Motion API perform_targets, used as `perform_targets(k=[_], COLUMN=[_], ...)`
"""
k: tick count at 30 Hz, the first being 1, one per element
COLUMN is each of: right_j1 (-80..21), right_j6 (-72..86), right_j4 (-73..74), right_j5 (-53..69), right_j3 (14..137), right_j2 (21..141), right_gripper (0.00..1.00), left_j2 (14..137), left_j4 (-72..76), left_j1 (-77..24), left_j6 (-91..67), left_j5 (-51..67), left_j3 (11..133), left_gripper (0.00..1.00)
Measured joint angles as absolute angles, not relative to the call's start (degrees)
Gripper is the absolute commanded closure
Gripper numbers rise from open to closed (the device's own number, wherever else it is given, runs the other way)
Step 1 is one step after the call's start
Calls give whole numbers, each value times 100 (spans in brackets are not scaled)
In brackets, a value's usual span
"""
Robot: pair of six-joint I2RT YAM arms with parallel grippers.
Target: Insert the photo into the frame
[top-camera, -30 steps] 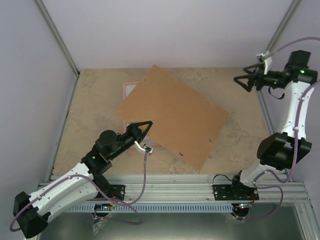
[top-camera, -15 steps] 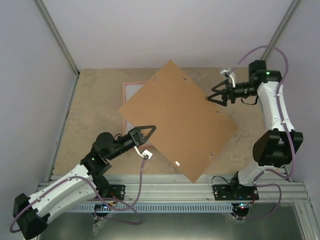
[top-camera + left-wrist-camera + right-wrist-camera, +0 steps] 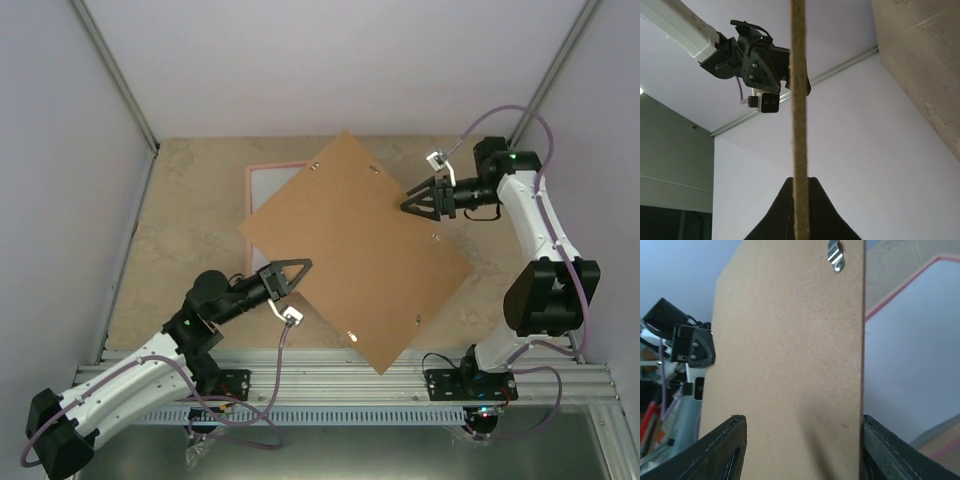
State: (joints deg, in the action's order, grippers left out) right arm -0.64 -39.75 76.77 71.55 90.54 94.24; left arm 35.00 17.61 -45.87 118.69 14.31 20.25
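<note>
A large brown cardboard sheet (image 3: 360,250) is tilted up off the table. My left gripper (image 3: 303,265) is shut on its near-left edge; the left wrist view shows that edge (image 3: 799,100) upright, pinched between the jaws (image 3: 800,180). My right gripper (image 3: 407,205) is at the sheet's far-right edge, open. The right wrist view shows the sheet (image 3: 790,340) between its fingers (image 3: 803,418), close to the right one and apart from the left. The pink frame (image 3: 262,167) lies flat at the back left, half under the sheet. It is plain white inside. I cannot tell whether that is the photo.
The beige stone-patterned table (image 3: 190,220) is walled by pale panels and metal posts on three sides. Small metal clips (image 3: 835,255) sit near the sheet's edges. The aluminium rail with both arm bases (image 3: 340,375) runs along the near edge.
My right arm has swung in from the far right corner to the sheet's edge, and its jaws have narrowed. The sheet has turned, still held by the left gripper.
</note>
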Motion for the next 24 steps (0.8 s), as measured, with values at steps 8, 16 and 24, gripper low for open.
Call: perform_targets(k=[8, 16, 24], right_j1=[-375, -397, -370], right_j6=[-3830, -3730, -3426], right_j4=[7675, 7658, 8027], right_j5=[7513, 7734, 8508], right_j3=[8726, 8547, 8471], right_j2=[9480, 9480, 9522], right_gripper=[57, 93, 99], left_j2=[3459, 3376, 3326], left_j4=[1979, 2200, 2346], left_j1=[-4587, -4587, -4523], left_j6=[11869, 11869, 11751], left_j5=[1509, 1457, 705], left_j3=[1927, 1697, 1522], left_gripper=[100, 94, 51])
